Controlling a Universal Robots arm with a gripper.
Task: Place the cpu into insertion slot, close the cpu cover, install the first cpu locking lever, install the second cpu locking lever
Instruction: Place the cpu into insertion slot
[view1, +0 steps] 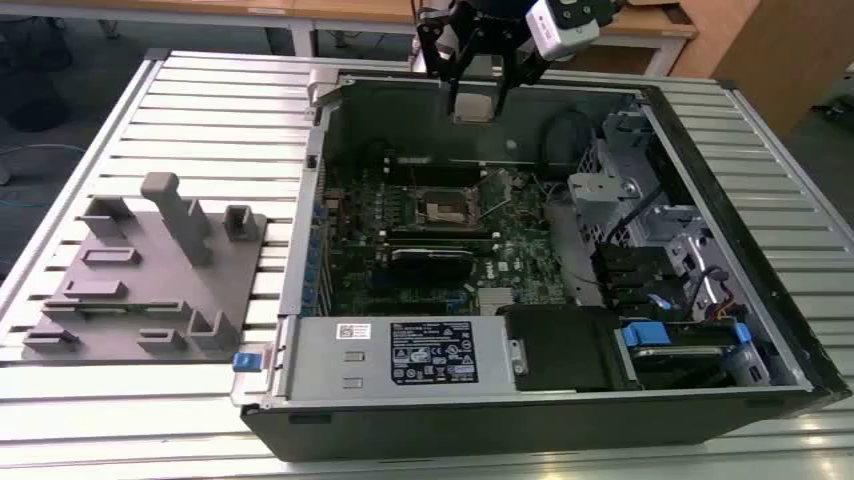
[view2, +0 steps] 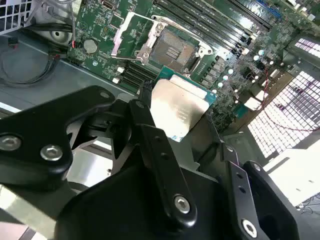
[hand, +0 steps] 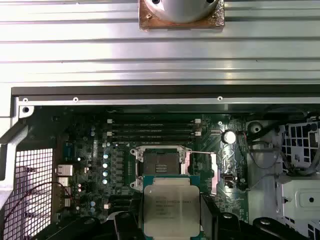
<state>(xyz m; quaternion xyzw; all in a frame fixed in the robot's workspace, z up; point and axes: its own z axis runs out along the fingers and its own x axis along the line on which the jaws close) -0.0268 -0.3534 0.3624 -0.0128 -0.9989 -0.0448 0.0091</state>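
Note:
My gripper (view1: 475, 98) hangs over the far wall of the open computer case, shut on the cpu (view1: 475, 106). In both wrist views the cpu (view2: 180, 106) (hand: 171, 206) shows its dull silver top, clamped by its edges between the black fingers (view2: 146, 112). Below it on the green motherboard lies the insertion slot (view1: 449, 208) (view2: 173, 50) (hand: 159, 163), dark, bare and silver-rimmed. The cpu cover (view2: 129, 33) (hand: 213, 172) stands swung open beside the slot. The cpu is well above the slot and apart from it.
The case sits on a slatted metal table (view1: 200, 110). A grey fixture plate (view1: 147, 270) with upright posts lies at the exterior view's left. Inside the case are a power supply (view1: 400, 350), drive cages (view1: 641, 220), cables (view2: 30, 65) and long memory slots (hand: 150, 131).

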